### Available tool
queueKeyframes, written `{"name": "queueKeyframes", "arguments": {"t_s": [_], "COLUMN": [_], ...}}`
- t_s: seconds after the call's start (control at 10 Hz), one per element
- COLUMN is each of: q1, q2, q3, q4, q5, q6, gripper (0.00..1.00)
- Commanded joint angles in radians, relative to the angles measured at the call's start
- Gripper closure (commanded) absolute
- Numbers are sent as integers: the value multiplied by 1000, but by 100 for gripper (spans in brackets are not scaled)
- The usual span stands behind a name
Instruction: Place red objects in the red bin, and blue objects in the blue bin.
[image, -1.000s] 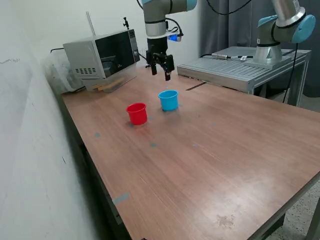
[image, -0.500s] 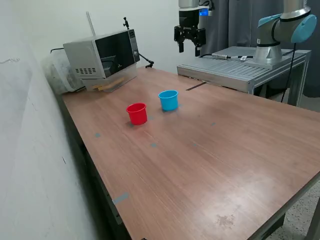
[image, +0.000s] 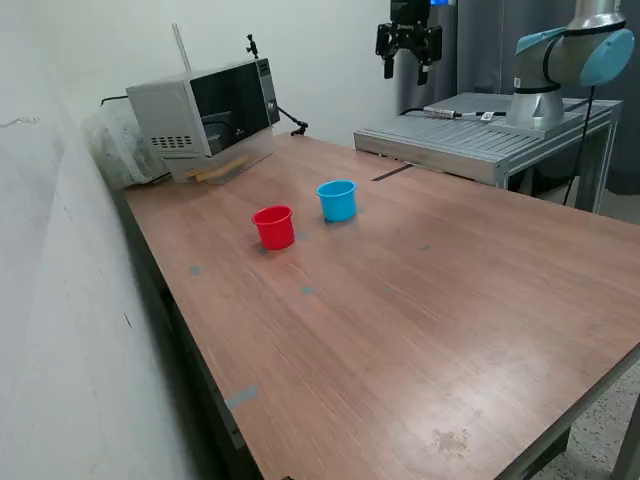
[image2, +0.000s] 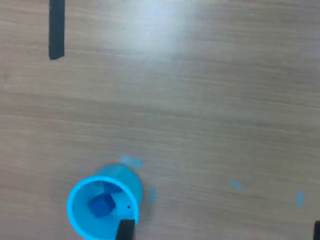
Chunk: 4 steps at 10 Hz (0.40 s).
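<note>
Now gripper (image: 407, 55) high above the table, jaws apart, holding nothing. Blue cube (image2: 101, 205) sits in blue cup (image: 337, 200) (red cup (image: 274, 227) beside), both mid-table toward far edge.

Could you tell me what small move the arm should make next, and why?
Probably none beyond parking: the gripper is high off the table with fingers apart and empty, no cubes lie loose on the wood, and the blue cup holds at least one blue cube. The red cup's contents aren't visible.
</note>
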Motion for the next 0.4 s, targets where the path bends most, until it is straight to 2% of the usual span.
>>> {"name": "queueKeyframes", "arguments": {"t_s": [0.0,0.2,0.3], "q1": [2,6,4], "q2": [-106,-165,-166], "q3": [44,92,93], "q4": [7,94,196], "q5": [0,0,0], "q6": [-1,2,5], "gripper": [0,0,0]}}
